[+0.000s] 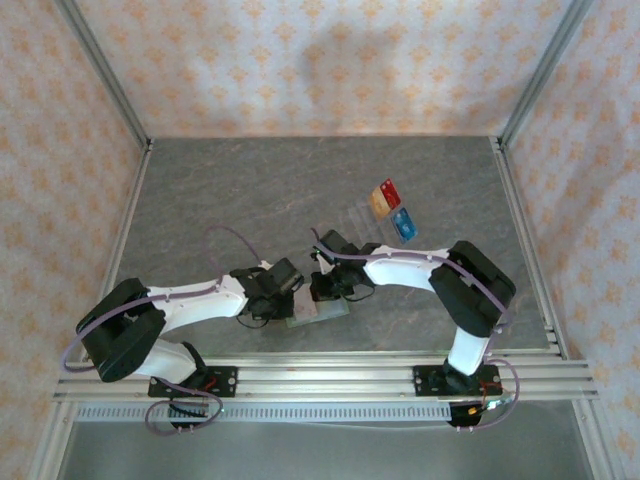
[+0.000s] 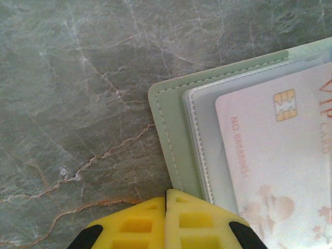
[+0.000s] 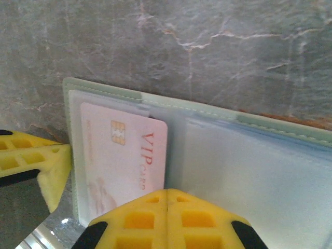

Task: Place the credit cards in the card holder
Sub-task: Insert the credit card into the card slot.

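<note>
The left tool [image 2: 166, 194] is sitting closed at the open card holder's [image 2: 168, 119] edge, the right tool [image 3: 167, 193] closed against the pale card [image 3: 122, 155] at its clear pocket; thin, stiff and slick, such cards are likely needing edge pinches; the other cards [image 1: 384, 198] are lying well apart on the worktop [image 1: 230, 190]

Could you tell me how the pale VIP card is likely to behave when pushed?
The pale card looks flat and thin, so probably stiff yet light. Lying against the card holder's clear sleeve, it will likely slide smoothly.
</note>
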`<state>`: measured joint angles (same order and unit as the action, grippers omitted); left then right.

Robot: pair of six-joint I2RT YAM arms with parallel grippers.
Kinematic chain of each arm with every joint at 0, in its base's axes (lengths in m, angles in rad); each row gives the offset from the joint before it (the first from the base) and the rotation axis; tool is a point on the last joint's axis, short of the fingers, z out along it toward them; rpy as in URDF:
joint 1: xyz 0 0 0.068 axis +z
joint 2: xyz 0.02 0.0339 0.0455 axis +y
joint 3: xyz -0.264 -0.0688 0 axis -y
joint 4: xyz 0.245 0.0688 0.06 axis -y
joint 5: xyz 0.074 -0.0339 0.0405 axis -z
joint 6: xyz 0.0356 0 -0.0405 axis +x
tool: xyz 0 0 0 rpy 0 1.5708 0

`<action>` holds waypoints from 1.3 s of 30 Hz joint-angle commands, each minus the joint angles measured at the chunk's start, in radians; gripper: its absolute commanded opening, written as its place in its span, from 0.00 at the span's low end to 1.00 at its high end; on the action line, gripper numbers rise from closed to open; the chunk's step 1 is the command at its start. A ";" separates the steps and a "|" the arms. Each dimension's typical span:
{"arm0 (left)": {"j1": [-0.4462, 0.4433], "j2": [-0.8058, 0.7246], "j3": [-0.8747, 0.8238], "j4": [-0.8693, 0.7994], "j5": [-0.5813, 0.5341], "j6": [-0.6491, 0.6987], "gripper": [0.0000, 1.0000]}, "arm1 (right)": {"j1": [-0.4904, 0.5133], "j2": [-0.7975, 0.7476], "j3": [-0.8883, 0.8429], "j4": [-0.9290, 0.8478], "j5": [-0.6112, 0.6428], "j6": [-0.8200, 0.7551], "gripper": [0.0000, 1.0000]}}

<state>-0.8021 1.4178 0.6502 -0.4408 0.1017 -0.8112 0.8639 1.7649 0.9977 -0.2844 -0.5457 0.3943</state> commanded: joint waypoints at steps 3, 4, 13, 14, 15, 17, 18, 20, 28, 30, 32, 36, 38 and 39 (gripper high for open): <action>0.002 0.072 -0.027 0.083 0.012 -0.006 0.06 | 0.025 0.033 0.037 -0.030 0.010 -0.015 0.00; 0.000 0.072 -0.027 0.083 0.010 -0.005 0.06 | 0.029 0.035 0.040 -0.032 0.010 -0.016 0.00; -0.012 0.076 -0.023 0.085 0.006 -0.010 0.06 | 0.043 0.057 0.040 -0.004 -0.009 -0.005 0.00; -0.014 0.076 -0.022 0.085 0.006 -0.013 0.06 | 0.042 0.054 0.039 0.004 -0.016 -0.003 0.00; -0.015 0.077 -0.021 0.085 0.004 -0.013 0.06 | 0.043 0.049 0.036 0.015 -0.026 0.000 0.00; -0.017 0.079 -0.021 0.085 0.003 -0.015 0.06 | 0.043 0.037 0.033 0.031 -0.039 0.003 0.00; -0.016 0.082 -0.021 0.085 0.002 -0.016 0.06 | 0.042 0.029 0.039 0.012 -0.021 0.000 0.00; -0.016 0.084 -0.022 0.083 0.000 -0.017 0.06 | 0.043 0.012 0.045 -0.030 0.031 -0.016 0.00; -0.017 0.091 -0.035 0.091 -0.005 -0.022 0.06 | 0.038 -0.039 0.030 -0.072 0.087 -0.020 0.00; -0.017 0.089 -0.037 0.090 -0.005 -0.023 0.06 | 0.033 -0.045 0.029 -0.073 0.103 -0.018 0.00; -0.017 0.087 -0.038 0.088 -0.007 -0.023 0.06 | 0.029 -0.037 0.037 -0.076 0.102 -0.020 0.00; -0.017 0.085 -0.037 0.085 -0.007 -0.023 0.06 | 0.031 -0.005 0.059 -0.100 0.110 -0.029 0.00; -0.017 0.084 -0.039 0.085 -0.009 -0.023 0.06 | 0.030 0.006 0.061 -0.103 0.114 -0.032 0.00; -0.017 0.083 -0.040 0.085 -0.009 -0.025 0.06 | 0.031 0.008 0.061 -0.105 0.119 -0.032 0.00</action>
<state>-0.8097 1.4342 0.6537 -0.4419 0.0933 -0.8150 0.8959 1.7542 1.0306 -0.3527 -0.4656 0.3801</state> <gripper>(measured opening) 0.065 0.044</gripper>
